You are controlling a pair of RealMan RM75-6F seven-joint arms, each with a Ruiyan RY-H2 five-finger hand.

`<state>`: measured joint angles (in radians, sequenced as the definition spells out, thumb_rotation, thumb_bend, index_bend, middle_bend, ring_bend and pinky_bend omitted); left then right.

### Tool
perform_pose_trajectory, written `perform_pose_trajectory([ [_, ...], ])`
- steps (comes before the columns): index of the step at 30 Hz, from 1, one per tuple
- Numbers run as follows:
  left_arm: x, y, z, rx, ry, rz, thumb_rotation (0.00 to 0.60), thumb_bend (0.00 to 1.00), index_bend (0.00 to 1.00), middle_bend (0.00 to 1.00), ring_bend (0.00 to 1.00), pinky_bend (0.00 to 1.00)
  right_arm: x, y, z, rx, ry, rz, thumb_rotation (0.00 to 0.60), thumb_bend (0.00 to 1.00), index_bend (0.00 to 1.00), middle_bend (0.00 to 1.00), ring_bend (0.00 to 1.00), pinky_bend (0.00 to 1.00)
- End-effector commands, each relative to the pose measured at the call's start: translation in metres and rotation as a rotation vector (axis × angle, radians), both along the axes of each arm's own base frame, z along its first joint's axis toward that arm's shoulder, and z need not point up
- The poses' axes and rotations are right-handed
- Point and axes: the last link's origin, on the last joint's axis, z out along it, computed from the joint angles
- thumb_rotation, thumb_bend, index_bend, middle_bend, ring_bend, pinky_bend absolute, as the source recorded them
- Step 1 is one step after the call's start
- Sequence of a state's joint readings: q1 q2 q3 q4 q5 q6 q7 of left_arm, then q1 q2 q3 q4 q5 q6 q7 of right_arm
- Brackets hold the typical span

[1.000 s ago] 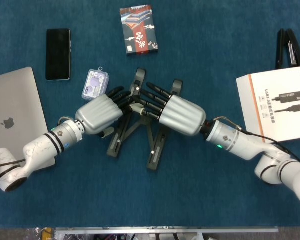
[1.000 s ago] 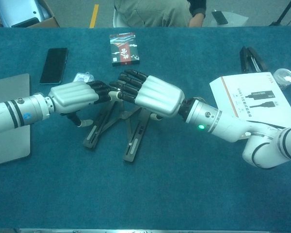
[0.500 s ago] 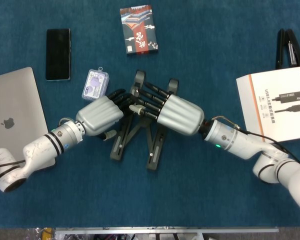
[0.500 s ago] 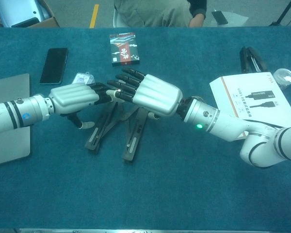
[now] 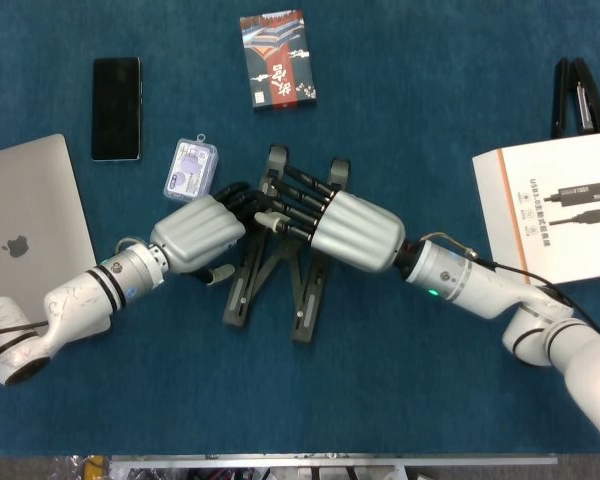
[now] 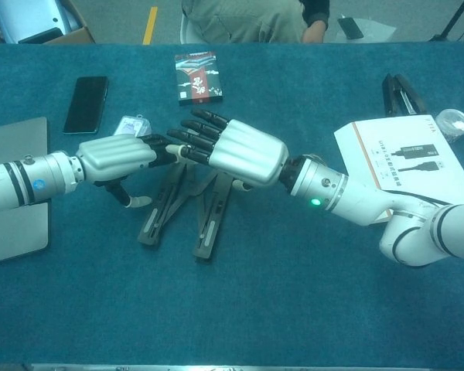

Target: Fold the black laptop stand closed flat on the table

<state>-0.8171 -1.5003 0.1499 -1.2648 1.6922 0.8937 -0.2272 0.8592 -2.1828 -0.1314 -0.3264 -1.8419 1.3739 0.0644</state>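
Laptop (image 5: 25, 215) lies at nine o'clock, white box (image 5: 555, 205) at three, both well apart from the work. Centre table, the black laptop stand (image 5: 280, 270) has legs nearly parallel. Right hand (image 5: 325, 222) and left hand (image 5: 205, 228) press opposite sides, fingers apart, probably squeezing it closed.

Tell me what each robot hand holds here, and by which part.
Both the left robot hand and right robot hand are on the black folding laptop stand, at its two rails' far ends; an enclosing grip cannot be told.
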Motion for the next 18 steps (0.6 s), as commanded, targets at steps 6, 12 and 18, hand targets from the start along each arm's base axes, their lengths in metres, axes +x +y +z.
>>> perform_pose_trajectory([
  [6,-0.004,0.003,0.012,0.067,0.053,-0.044,0.6,0.34,0.0,0.0,0.0,0.0,-0.002,0.0,0.007,0.037,-0.027,-0.008,0.6,0.0,0.0,0.0,0.0,0.0],
  [12,-0.004,0.0,0.034,0.12,0.065,-0.048,0.6,0.34,0.0,0.0,0.0,0.0,-0.001,-0.007,0.025,0.189,-0.066,-0.077,0.6,0.0,0.0,0.0,0.0,0.0],
  [18,0.002,-0.004,0.06,0.19,0.038,-0.032,0.6,0.34,0.0,0.0,0.0,0.0,0.012,-0.016,0.047,0.314,-0.063,-0.165,0.6,0.0,0.0,0.0,0.0,0.0],
])
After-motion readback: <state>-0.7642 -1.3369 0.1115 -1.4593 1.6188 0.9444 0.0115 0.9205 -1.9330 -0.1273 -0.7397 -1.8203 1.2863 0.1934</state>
